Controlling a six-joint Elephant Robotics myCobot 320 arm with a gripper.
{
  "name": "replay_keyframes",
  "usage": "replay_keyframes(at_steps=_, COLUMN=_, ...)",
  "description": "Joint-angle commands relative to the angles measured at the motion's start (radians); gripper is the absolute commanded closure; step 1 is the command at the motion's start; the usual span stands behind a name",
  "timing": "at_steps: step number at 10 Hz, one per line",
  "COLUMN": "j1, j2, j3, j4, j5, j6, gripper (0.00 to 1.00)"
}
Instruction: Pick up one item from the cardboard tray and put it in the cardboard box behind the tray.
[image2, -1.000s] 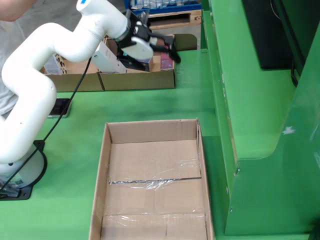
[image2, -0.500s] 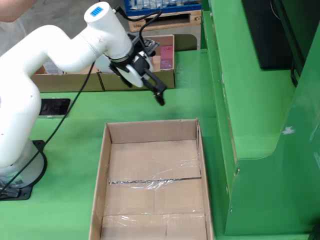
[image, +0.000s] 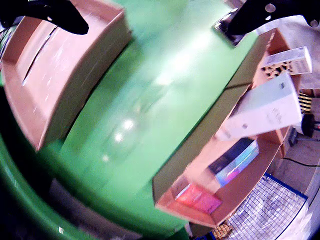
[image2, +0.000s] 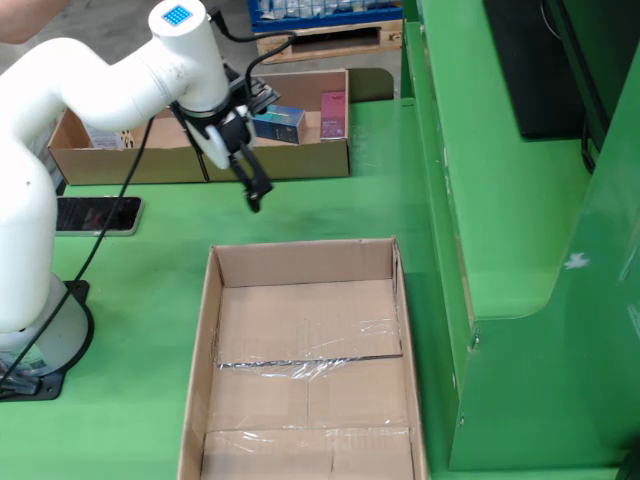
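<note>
Side view: gripper (image2: 254, 195) empty, items in tray (image2: 300, 160) behind.

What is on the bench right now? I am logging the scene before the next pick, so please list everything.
Tray: one, brown cardboard, far side in the fixed view.
Small packages: several, white, blue, pink, inside the tray.
Box: one, brown cardboard, near side, no items inside.
Phone: one, black, left of the box.
Table: green.
Arm: one, white.
Hand: black, open, holding nothing, between tray and box.
</note>
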Motion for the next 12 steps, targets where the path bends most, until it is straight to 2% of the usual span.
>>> replay_keyframes(at_steps=1, j1=0.048, j2=1.192, j3=-1.113, j4=-0.075, j5=0.114, j6=0.224, gripper=0.0)
replay_keyframes(at_steps=3, j1=0.052, j2=1.221, j3=-1.115, j4=-0.099, j5=0.108, j6=0.228, gripper=0.0)
replay_keyframes(at_steps=4, j1=-0.034, j2=1.238, j3=-1.138, j4=-0.106, j5=0.133, j6=0.163, gripper=0.0)
replay_keyframes(at_steps=6, j1=-0.156, j2=1.325, j3=-1.26, j4=-0.04, j5=0.208, j6=0.189, gripper=0.0)
replay_keyframes(at_steps=12, j1=-0.156, j2=1.325, j3=-1.26, j4=-0.04, j5=0.208, j6=0.189, gripper=0.0)
